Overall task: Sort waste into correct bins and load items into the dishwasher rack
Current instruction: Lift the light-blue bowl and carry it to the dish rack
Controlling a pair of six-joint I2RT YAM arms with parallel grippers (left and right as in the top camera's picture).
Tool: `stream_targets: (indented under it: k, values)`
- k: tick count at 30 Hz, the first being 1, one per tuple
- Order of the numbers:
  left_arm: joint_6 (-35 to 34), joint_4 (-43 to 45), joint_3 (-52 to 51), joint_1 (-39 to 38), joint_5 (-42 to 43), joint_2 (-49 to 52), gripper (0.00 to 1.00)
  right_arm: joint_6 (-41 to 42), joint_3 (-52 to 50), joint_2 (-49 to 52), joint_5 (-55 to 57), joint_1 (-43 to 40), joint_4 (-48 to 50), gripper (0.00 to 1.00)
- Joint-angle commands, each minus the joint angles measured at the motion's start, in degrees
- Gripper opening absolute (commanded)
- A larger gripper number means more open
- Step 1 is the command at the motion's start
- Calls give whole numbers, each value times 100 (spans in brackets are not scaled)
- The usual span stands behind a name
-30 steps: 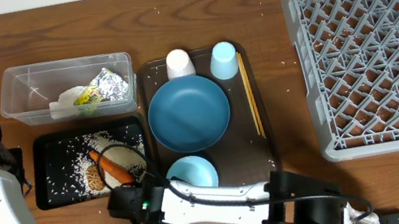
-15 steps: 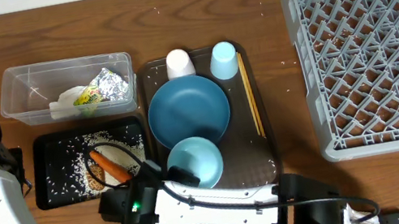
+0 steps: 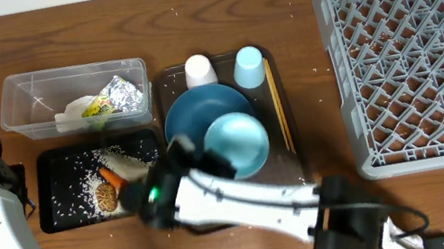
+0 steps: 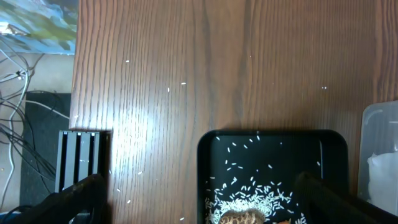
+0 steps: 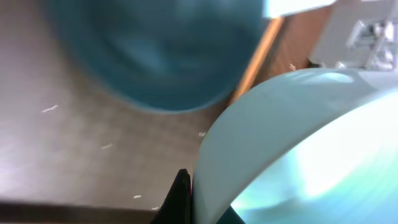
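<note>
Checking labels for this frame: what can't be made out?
- Overhead: plate is half hidden under the bowl.
- Right wrist: plate is blurred; bowl is cut off by the edges.
- Left wrist: lump is cut by the bottom edge, napkin by the right edge.

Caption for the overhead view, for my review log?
Right gripper holds the bowl above the plate; carrot and rice lie in the black tray.

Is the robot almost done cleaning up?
About halfway. Done: foil, wrapper and napkin lie in the clear container; rice, carrot and brown lump in the black tray. In hand: the right gripper holds the bowl over the blue plate. To do: the rack holds nothing, so plate, white cup, light blue cup and chopsticks wait.
</note>
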Motion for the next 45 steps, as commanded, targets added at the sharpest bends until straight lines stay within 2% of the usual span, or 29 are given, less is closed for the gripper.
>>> stream_targets:
  k: [1,7,11,18,23,27,33,39,42,45]
  values:
    - [-33,-33,-9,28,-31,-11,98,179,358,-24,306,-586,-157,1]
    - [-33,-33,-9,28,-31,-11,98,101,501,-345,186,-1794,-138,1]
    - [-33,-33,-9,28,-31,-11,98,-728,503,-579,-452,-2817,240,1]
    - [-33,-33,-9,28,-31,-11,98,-2116,503,-957,-2743,-4994,1086,1]
    - [-33,-33,-9,28,-31,-11,98,-2601,503,-1178,-4074,-6376,1499,1]
    - [-33,-33,-9,28,-31,-11,98,-3394,483,-1126,-6078,-7377,1812,1]
    - [-33,-33,-9,28,-31,-11,98,-3919,470,-916,-8008,-8470,2146,1]
    - [-33,-33,-9,28,-31,-11,98,-4057,463,-732,-8830,-9252,2505,1]
    - [-33,-31,-9,28,-31,-11,98,-4562,459,-634,-9589,-9541,2605,1]
    - [-33,-33,-9,28,-31,-11,98,-4669,459,-487,-10010,-9770,2800,1]
